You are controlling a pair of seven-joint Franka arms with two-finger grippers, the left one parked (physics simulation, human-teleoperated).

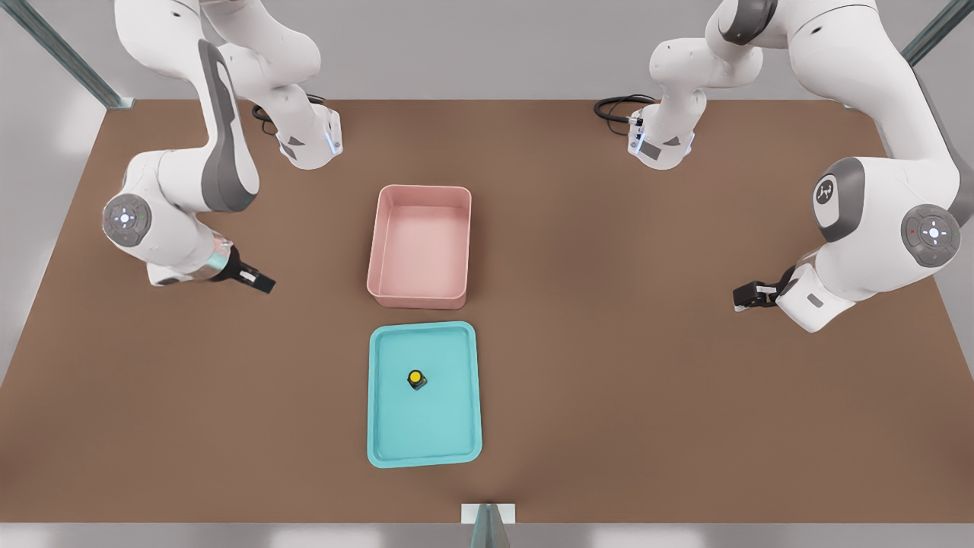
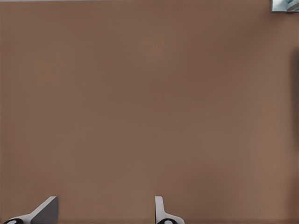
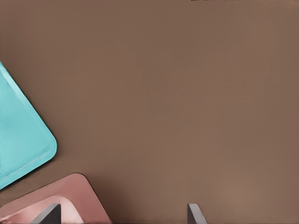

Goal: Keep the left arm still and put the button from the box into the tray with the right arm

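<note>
Button (image 1: 415, 377): upright, yellow cap up, dark body beneath — no clear long axis; a little above the middle of the tray floor.
Tray (image 1: 380, 449): turquoise, long axis running away from the front camera; holds only the button.
Box (image 1: 378, 251): pink, just behind the tray, nothing inside.
Gripper (image 1: 261, 282): at the front view's left, well apart from both containers — fingers (image 3: 196, 214) spread, nothing held.

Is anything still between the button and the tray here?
Nothing visible: the button already sits inside the tray. The box holds nothing. The right arm's gripper hangs open over bare table at the front view's left, holding nothing.
</note>
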